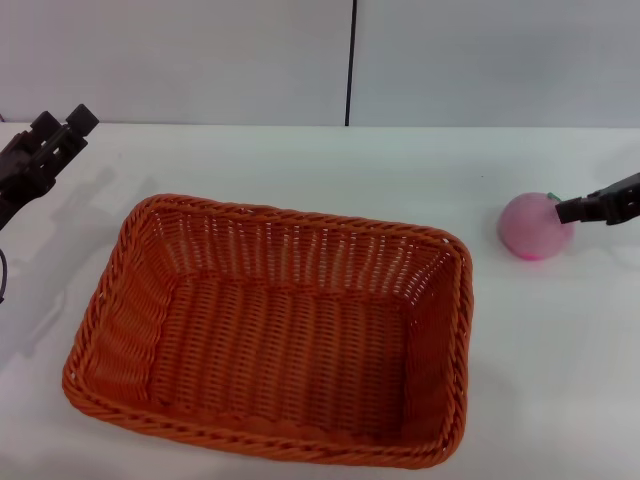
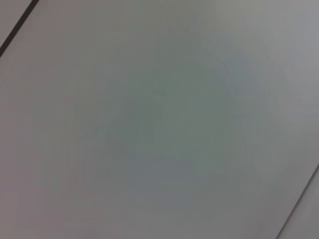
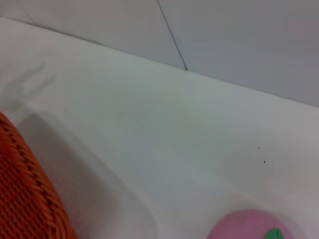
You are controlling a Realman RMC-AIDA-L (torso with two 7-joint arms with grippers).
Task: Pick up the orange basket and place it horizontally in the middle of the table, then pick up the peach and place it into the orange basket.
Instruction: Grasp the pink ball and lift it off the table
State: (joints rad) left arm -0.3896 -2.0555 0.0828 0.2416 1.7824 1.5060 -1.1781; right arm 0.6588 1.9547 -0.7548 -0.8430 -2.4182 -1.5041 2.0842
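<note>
The orange basket lies lengthwise across the middle of the white table, empty, its long side facing me. One corner of it shows in the right wrist view. To its right, well apart from it, the pink peach rests on the table, and it shows low in the right wrist view with its green leaf mark. My right gripper reaches in from the right edge and its tip sits at the peach's upper right side. My left gripper hangs open above the table's far left, away from the basket.
A grey wall with a dark vertical seam stands behind the table. The left wrist view shows only plain grey wall. Bare tabletop lies between the basket and the peach.
</note>
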